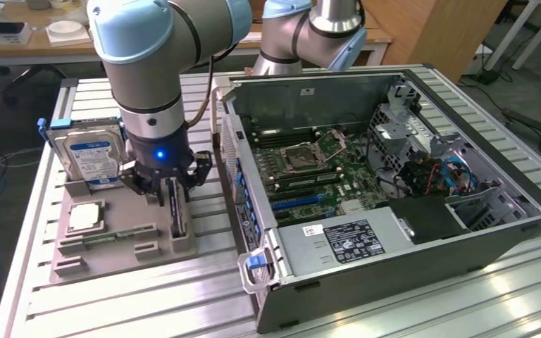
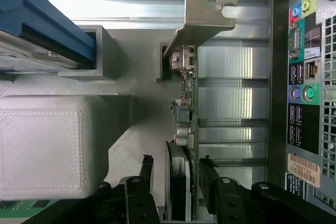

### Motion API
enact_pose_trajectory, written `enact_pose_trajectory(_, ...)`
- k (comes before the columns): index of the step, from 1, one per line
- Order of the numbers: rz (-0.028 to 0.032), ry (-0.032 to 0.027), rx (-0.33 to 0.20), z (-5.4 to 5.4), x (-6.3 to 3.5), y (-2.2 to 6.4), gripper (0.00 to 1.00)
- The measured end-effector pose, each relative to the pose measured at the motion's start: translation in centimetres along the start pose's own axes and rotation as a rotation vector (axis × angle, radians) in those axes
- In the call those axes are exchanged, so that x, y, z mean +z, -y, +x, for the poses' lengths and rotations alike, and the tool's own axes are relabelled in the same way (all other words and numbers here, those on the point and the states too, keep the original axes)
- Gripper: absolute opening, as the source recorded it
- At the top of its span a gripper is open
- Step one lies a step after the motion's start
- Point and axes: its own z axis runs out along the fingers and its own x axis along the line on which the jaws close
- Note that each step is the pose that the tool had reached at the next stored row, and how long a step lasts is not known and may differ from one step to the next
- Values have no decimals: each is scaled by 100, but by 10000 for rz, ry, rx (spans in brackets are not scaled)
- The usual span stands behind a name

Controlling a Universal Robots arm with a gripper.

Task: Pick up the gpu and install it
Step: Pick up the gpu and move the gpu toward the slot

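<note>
Arm (image 1: 144, 70) vertical, claw (image 2: 178, 158) pointing down, spread astride upright gpu (image 2: 188, 93)

On my surface (image 1: 139, 310), a tray (image 1: 110, 264) sits toward the exterior view's left and an open computer case (image 1: 365, 282) lies just beside it on the exterior view's right, its port panel (image 2: 304, 77) facing the tray. At the tray's far corner near the surface's edge, a hard drive (image 1: 90, 158) stands upright. In front of it a processor (image 1: 84, 218) lies flat, and a memory stick (image 1: 110, 236) lies nearer me. Along the tray's edge nearest the case, the graphics card (image 1: 175, 209) stands on edge in a slot. I see the jaws straddling it, one on each side, with a gap showing. Inside the case, the motherboard (image 1: 313, 172) lies on the bottom.
</note>
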Motion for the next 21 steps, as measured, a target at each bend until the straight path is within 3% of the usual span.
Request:
enact_pose_trajectory(4,0,0,1,0,0,0,47)
enact_pose_trajectory(5,1,0,0,0,0,0,39)
enact_pose_trajectory(21,-1,-3,-57,-2,0,0,39)
